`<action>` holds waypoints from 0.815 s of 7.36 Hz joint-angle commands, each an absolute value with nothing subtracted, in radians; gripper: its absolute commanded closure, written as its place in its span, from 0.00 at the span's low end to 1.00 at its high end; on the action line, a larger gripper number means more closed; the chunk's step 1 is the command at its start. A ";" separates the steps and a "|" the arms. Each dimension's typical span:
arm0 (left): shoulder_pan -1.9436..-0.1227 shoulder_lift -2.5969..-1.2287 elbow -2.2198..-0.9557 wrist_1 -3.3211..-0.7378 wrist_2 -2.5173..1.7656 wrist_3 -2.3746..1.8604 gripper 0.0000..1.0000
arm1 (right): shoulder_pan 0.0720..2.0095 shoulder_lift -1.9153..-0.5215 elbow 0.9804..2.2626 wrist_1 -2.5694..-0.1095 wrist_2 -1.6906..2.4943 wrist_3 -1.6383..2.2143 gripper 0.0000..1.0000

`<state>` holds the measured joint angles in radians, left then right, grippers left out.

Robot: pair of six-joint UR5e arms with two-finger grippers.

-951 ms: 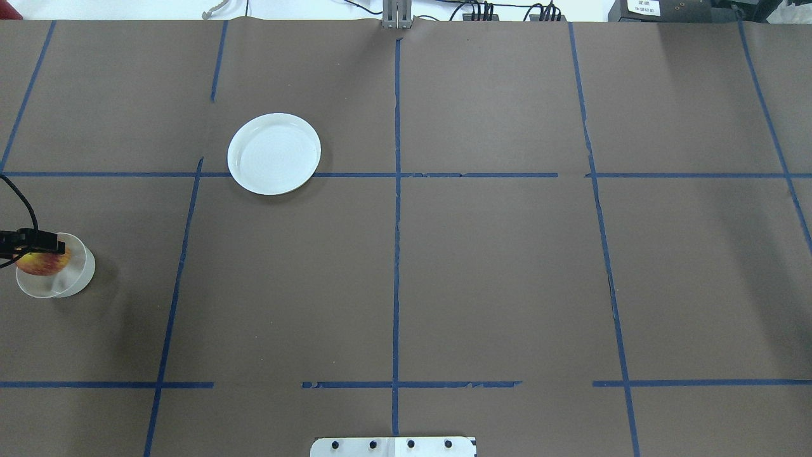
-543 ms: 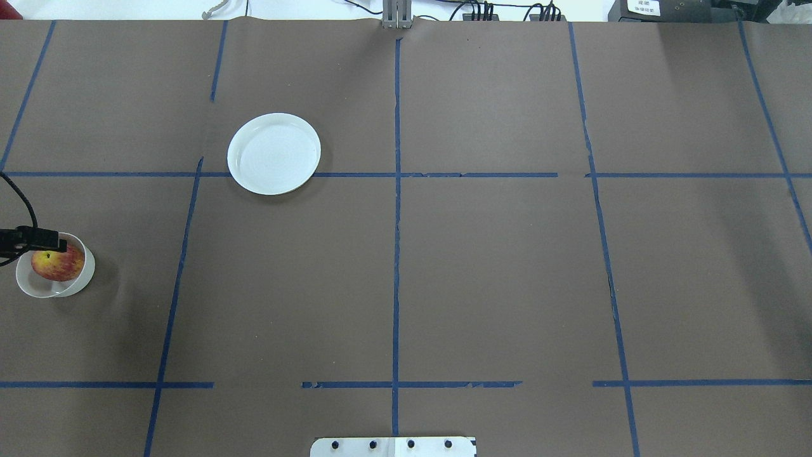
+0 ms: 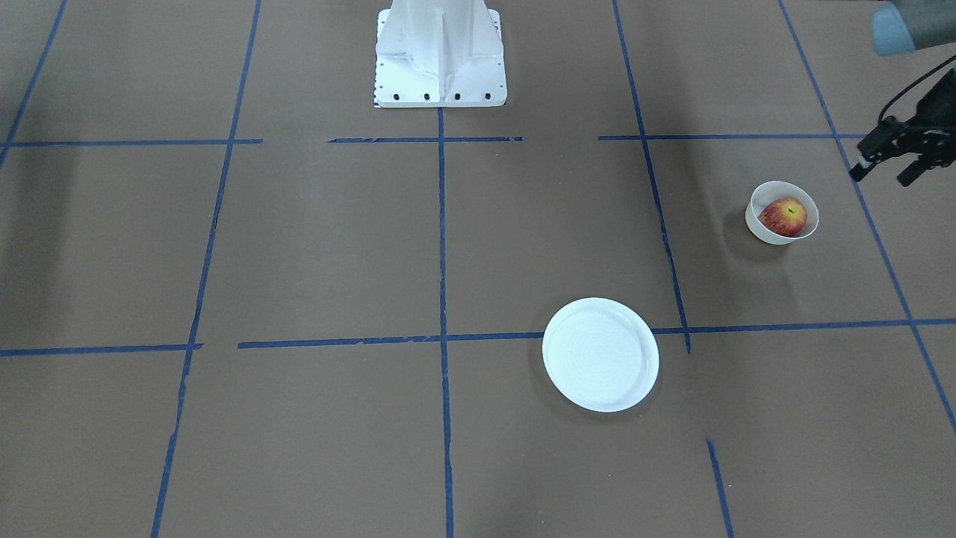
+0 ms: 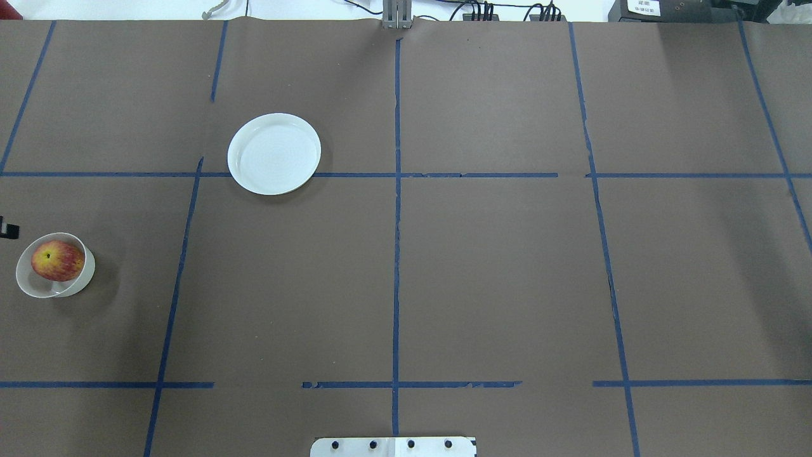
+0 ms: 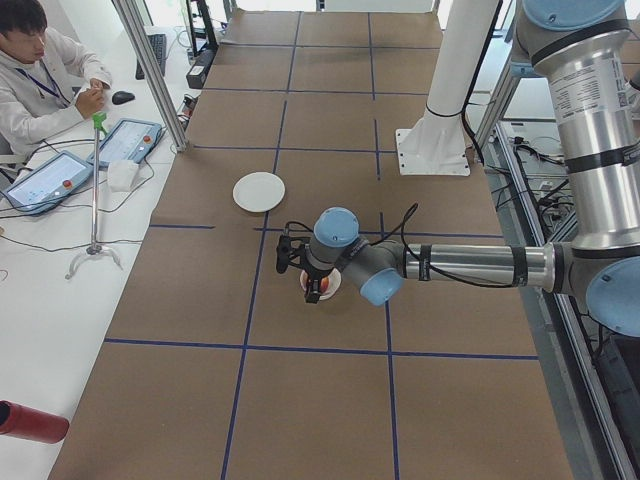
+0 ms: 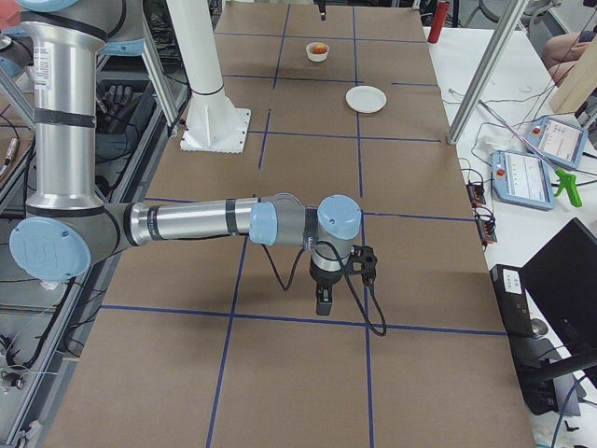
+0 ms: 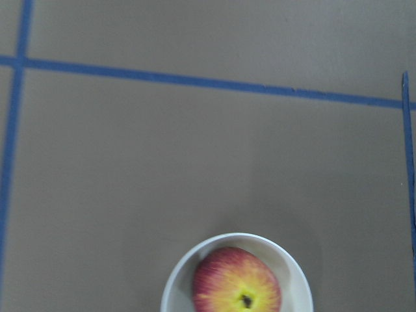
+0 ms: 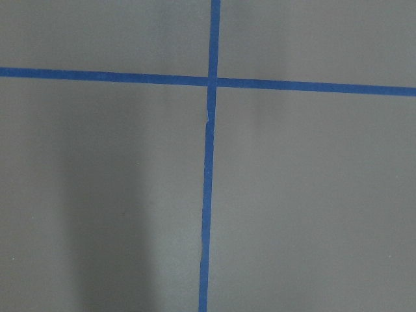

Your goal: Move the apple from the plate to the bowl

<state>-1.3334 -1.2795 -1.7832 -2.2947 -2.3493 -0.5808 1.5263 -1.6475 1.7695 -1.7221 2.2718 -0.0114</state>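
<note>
The red and yellow apple (image 4: 58,261) lies in the small white bowl (image 4: 24,284) at the table's left edge; both also show in the front view, apple (image 3: 783,217) and bowl (image 3: 756,224), and in the left wrist view, apple (image 7: 237,286) and bowl (image 7: 174,281). The flat white plate (image 4: 274,153) holds nothing and also shows in the front view (image 3: 600,365). My left gripper (image 3: 885,173) is open and empty, raised beside the bowl; only a sliver (image 4: 7,230) shows overhead. My right gripper (image 6: 322,301) hangs over bare table far from the dishes; I cannot tell whether it is open.
The robot's white base (image 3: 441,52) stands at the table's near middle edge. Blue tape lines (image 4: 396,222) cross the brown table cover. An operator (image 5: 40,80) sits at a side desk with tablets (image 5: 125,140).
My left gripper has let go of the apple and drawn back from the bowl, nearly out of the overhead view. The apple now rests uncovered in the bowl.
</note>
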 commanded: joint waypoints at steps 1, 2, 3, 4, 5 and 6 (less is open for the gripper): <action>-1.578 -1.314 -1.766 -1.947 -2.376 -0.084 0.01 | 1.526 -1.647 1.770 -1.723 2.272 -0.011 0.00; -1.642 -1.430 -1.735 -1.739 -2.362 0.030 0.01 | 1.526 -1.647 1.770 -1.723 2.272 -0.011 0.00; -1.657 -1.548 -1.689 -1.633 -2.349 0.034 0.01 | 1.526 -1.647 1.770 -1.723 2.272 -0.011 0.00; -1.658 -1.616 -1.678 -1.549 -2.353 0.031 0.01 | 1.526 -1.647 1.770 -1.723 2.272 -0.011 0.00; -1.660 -1.608 -1.681 -1.554 -2.359 0.029 0.00 | 1.526 -1.647 1.769 -1.723 2.272 -0.011 0.00; -1.657 -1.589 -1.686 -1.555 -2.359 0.023 0.00 | 1.526 -1.647 1.769 -1.723 2.272 -0.011 0.00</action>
<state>-1.6561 -1.5909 -1.6851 -1.5720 -2.3573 0.0253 1.5263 -1.6475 1.7695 -1.7227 2.2718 -0.0108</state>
